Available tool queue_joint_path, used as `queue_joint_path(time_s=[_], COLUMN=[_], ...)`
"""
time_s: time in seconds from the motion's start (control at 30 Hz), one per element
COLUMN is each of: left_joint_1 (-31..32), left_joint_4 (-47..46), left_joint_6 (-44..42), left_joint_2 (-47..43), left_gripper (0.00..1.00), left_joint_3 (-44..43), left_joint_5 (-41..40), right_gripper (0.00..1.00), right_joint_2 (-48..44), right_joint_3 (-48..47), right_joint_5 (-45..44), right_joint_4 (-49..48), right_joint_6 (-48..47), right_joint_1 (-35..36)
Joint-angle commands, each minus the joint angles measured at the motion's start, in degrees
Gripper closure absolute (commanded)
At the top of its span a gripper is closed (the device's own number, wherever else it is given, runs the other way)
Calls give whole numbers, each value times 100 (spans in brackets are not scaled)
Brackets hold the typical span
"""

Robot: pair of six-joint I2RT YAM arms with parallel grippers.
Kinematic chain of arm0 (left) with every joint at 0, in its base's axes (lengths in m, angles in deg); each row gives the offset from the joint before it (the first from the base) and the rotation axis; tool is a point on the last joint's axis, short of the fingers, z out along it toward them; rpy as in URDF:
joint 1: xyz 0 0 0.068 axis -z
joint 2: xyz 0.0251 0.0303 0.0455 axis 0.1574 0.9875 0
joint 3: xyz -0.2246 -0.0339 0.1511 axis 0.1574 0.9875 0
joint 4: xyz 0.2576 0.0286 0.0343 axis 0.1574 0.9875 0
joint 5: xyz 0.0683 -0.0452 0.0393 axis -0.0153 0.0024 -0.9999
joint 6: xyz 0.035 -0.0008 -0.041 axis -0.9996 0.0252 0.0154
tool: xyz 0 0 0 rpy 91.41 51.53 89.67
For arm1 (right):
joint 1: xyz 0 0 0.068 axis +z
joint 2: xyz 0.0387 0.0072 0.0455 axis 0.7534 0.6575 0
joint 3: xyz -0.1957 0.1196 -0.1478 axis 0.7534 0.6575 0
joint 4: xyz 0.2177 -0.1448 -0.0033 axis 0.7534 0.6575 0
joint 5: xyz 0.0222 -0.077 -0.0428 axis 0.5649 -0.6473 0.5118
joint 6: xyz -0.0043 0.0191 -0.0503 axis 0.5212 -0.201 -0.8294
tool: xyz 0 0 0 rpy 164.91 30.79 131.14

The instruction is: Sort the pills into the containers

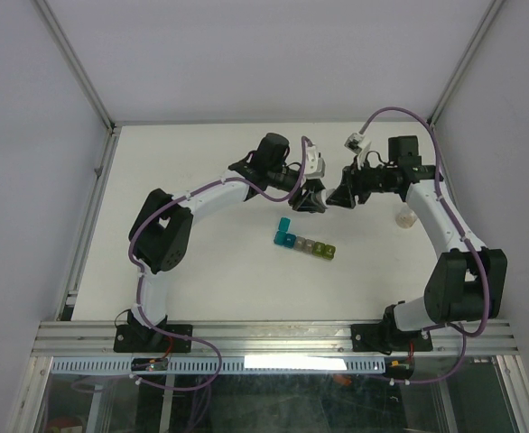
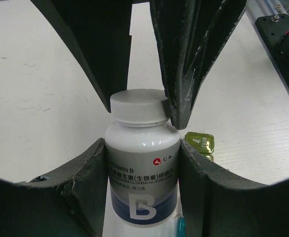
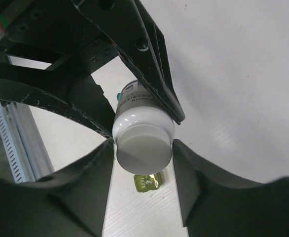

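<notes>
A white Vitamin B pill bottle [image 2: 142, 170] with a white cap [image 2: 138, 106] is held in the air between both grippers. My left gripper [image 2: 142, 148] is shut on its body. My right gripper [image 3: 143, 148] is closed round the cap [image 3: 143, 143], one finger on each side. In the top view the two grippers, left [image 1: 313, 200] and right [image 1: 339, 196], meet tip to tip and hide the bottle. The containers [image 1: 305, 242], a strip of blue, teal, grey and yellow-green cubes, lie on the table just in front of them. The yellow-green end [image 2: 199, 141] shows below the bottle [image 3: 147, 181].
A small white object [image 1: 407, 216] stands on the table to the right, beside the right forearm. White walls with metal frame posts [image 1: 93, 180] close the table at the left, back and right. An aluminium rail [image 1: 273, 338] runs along the near edge.
</notes>
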Motion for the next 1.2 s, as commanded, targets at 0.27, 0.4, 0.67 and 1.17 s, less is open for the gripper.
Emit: queue_joint_path(time_s=[0.27,0.4,0.67,1.17], left_joint_1=[21,7,-18,-109], left_joint_4=[-273,-132,-95,-362], left_joint_6=[-65,-358,-633,-480], left_joint_2=[-91,-47,-191,-257], left_gripper=[100,100,100,100], left_joint_3=[-64,-35,171,274], left_joint_5=[118,264,471,596], right_gripper=[99,100,90,8], right_joint_2=[-222,3,503,-1196], right_joint_3=[-229,-681,-1319,611], right_joint_5=[470,324,275,980], right_joint_4=[582,2327,3062,-608], right_joint_6=[-1819,-6338,-8068,-1307], right_joint_1=[162,431,434,-358])
